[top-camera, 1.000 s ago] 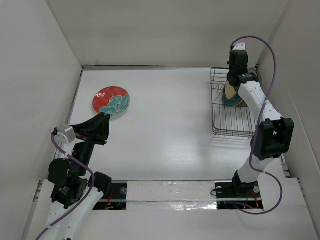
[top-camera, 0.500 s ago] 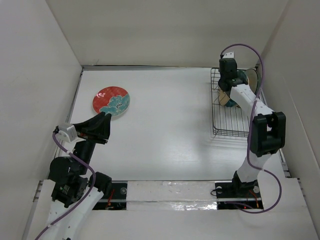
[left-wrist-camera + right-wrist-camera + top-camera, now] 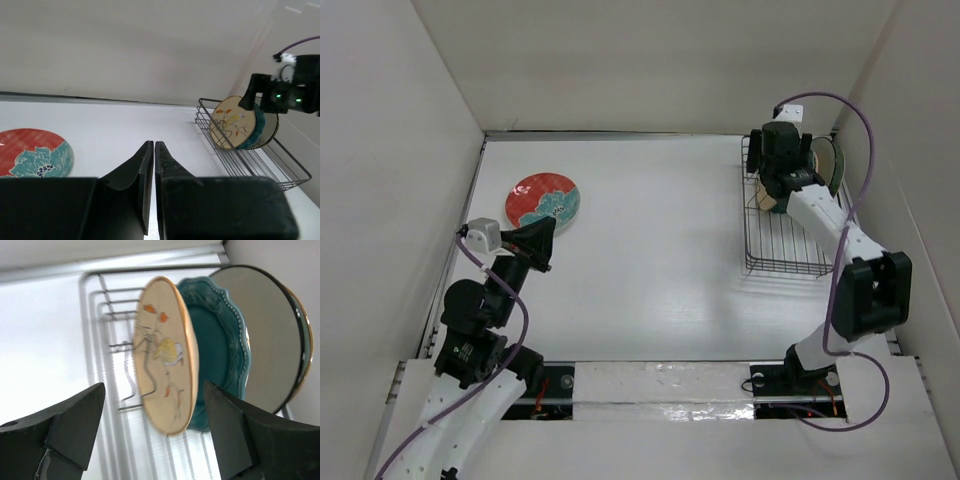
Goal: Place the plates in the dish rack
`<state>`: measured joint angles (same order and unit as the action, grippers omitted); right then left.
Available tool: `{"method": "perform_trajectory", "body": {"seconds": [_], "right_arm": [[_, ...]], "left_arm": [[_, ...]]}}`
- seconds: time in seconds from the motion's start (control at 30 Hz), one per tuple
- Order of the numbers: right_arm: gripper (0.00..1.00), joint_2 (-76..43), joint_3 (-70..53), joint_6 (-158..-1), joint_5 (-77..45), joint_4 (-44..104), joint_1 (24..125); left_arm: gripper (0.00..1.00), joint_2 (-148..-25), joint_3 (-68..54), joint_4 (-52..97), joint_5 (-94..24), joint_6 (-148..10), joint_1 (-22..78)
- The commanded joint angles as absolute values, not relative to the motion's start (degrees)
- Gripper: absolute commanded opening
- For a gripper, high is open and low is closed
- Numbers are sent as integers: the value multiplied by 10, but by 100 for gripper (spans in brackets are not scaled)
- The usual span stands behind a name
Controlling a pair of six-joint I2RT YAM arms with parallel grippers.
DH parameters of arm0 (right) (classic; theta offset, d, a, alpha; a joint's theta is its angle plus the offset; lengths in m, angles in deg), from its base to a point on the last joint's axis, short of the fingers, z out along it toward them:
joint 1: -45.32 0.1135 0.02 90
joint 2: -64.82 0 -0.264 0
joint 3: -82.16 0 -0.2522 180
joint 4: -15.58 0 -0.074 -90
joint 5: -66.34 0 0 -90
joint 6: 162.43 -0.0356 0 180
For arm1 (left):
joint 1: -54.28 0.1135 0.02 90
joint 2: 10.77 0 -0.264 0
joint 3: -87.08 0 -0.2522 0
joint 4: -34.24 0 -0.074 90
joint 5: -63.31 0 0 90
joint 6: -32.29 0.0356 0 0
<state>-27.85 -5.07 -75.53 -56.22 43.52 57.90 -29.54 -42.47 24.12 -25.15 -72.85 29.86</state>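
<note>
At the far right corner of the table [image 3: 660,260], the rack [image 3: 785,245] is loaded at its far end with plates stood on edge. 3 can be identified in the right wrist view: the tan plate [image 3: 167,355] in front, the teal plate [image 3: 220,335] directly behind it, and a third plate [image 3: 265,330] of which only the grey back is shown. A gold rim behind that third plate may belong to a 4th, but this cannot be confirmed. The near half of the rack is unfilled.

The right gripper [image 3: 155,395] is spread wide, with 1 finger on each side of the tan plate and a gap on both sides. Nothing is gripped. The tan plate is judged to be seated between the prongs and standing unaided.

Close to the left edge of the table, toward the far side, the red plate [image 3: 542,202] lies flat. It is the only plate seen outside the rack. The left gripper [image 3: 152,160] is closed finger against finger with nothing between, and is held well above the table, away from the red plate.

The task is judged to be mostly done, with only the red plate left to load. The left gripper must be opened before the rim can be taken.
</note>
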Motion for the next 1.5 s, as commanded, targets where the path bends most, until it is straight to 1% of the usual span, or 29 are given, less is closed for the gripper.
{"method": "perform_trajectory", "body": {"seconds": [0.0, 0.03, 0.07, 0.1, 0.17, 0.2, 0.23, 0.27, 0.3, 0.33, 0.37, 0.43, 0.47, 0.5, 0.53, 0.57, 0.6, 0.63, 0.67, 0.7, 0.73, 0.77, 0.83, 0.9, 1.0, 1.07, 1.3, 1.37, 1.47], "right_arm": [[86, -190, -83, -815, -572, 378, 622], [87, -154, -95, -821, -578, 373, 630], [87, -134, -110, -833, -578, 360, 639], [87, -112, -150, -839, -576, 349, 657], [86, -45, -196, -856, -542, 309, 673], [75, -23, -240, -867, -528, 301, 689], [65, -1, -264, -879, -477, 280, 697], [49, 38, -289, -898, -439, 241, 704], [28, 54, -313, -911, -410, 220, 715], [0, 65, -356, -928, -366, 201, 739], [0, 73, -374, -946, -337, 162, 752], [0, 67, -393, -954, -296, 141, 798], [0, 60, -404, -955, -295, 127, 814], [0, 45, -408, -949, -295, 120, 829], [3, 37, -410, -941, -298, 117, 842], [7, 29, -411, -934, -302, 119, 859], [11, 23, -412, -921, -303, 116, 859], [21, 14, -414, -914, -301, 113, 866], [26, 10, -415, -909, -284, 113, 866], [33, 6, -414, -902, -274, 115, 866], [47, -6, -413, -898, -260, 115, 866], [50, -14, -408, -894, -219, 120, 866], [53, -29, -407, -903, -202, 118, 872], [54, -42, -414, -912, -185, 97, 878], [54, -43, -427, -916, -186, 81, 884], [55, -44, -432, -916, -193, 76, 884], [55, -51, -445, -919, -190, 59, 889], [55, -50, -447, -920, -187, 54, 889], [55, -50, -449, -921, -181, 52, 889]], "left_arm": [[2, -333, -412, 271, -261, -737, 295], [0, -342, -407, 268, -255, -739, 295], [0, -351, -398, 267, -252, -742, 295], [0, -369, -395, 267, -249, -750, 295], [0, -395, -388, 271, -239, -762, 295], [0, -403, -386, 272, -232, -777, 295], [0, -413, -385, 276, -226, -787, 295], [0, -423, -384, 278, -220, -798, 295], [0, -449, -384, 279, -212, -807, 295], [0, -463, -383, 281, -196, -828, 295], [9, -478, -380, 283, -189, -836, 295], [21, -524, -379, 293, -198, -864, 311], [31, -558, -374, 296, -214, -873, 321], [34, -573, -372, 301, -231, -893, 327], [36, -590, -371, 304, -225, -894, 328], [42, -604, -369, 307, -217, -913, 328], [45, -630, -369, 310, -207, -921, 328], [49, -640, -370, 315, -178, -930, 328], [56, -650, -373, 316, -166, -956, 334], [58, -668, -375, 317, -162, -972, 346], [58, -676, -379, 319, -173, -991, 360], [58, -682, -393, 324, -183, -1008, 397], [57, -695, -414, 337, -215, -1058, 442], [55, -698, -442, 345, -226, -1079, 501], [53, -702, -472, 361, -227, -1091, 555], [52, -713, -491, 385, -233, -1106, 575], [46, -835, -504, 440, -248, -1133, 653], [45, -863, -503, 467, -277, -1136, 675], [45, -911, -501, 503, -307, -1148, 682]]}}
